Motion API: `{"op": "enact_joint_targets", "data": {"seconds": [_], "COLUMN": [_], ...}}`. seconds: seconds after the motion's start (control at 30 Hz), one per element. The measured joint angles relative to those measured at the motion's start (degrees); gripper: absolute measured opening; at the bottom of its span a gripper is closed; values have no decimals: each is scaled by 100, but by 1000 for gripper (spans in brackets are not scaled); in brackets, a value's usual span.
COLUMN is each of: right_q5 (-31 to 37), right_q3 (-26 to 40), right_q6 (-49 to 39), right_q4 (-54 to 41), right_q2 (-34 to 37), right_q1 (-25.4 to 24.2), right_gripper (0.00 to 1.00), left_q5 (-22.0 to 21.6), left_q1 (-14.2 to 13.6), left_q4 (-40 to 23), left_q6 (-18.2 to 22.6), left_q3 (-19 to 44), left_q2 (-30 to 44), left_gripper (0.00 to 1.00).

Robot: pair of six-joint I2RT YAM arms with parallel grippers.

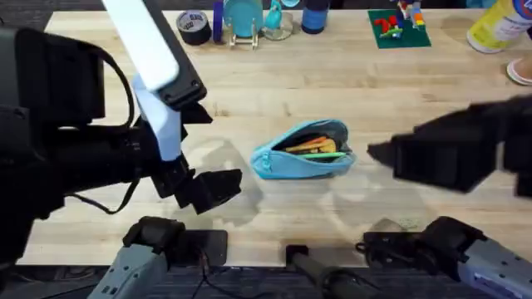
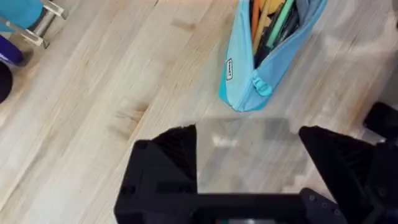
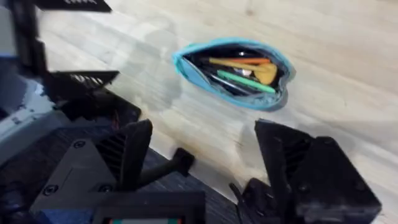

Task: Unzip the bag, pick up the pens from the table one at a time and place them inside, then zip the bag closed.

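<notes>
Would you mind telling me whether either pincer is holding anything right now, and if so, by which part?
Nothing is held. The left pincer and right pincer are both open and empty, clear of the unzipped bag.

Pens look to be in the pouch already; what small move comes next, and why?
Probably bring the right gripper toward the bag. The bag lies open with the pens inside, and both grippers are open and empty.
</notes>
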Motion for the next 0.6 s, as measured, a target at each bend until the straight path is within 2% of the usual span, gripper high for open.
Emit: {"op": "enact_joint_targets", "data": {"seconds": [0.2,0.4,0.6], "right_q5": [-501,-1345,-1782], "right_q3": [-1428,-2923,-3517], "right_q6": [166,634,868], "right_q4": [979,1837,2409], "right_q2": [-784,-1396,-1430], "right_q1": [0,0,0], "right_gripper": [996,996,996], "left_q5": [0,0,0], "left_q1": [0,0,0], "left_q4": [0,0,0], "left_q6": [0,0,0], "left_q3": [0,0,0], "left_q2": [0,0,0], "left_gripper": [993,994,993]}}
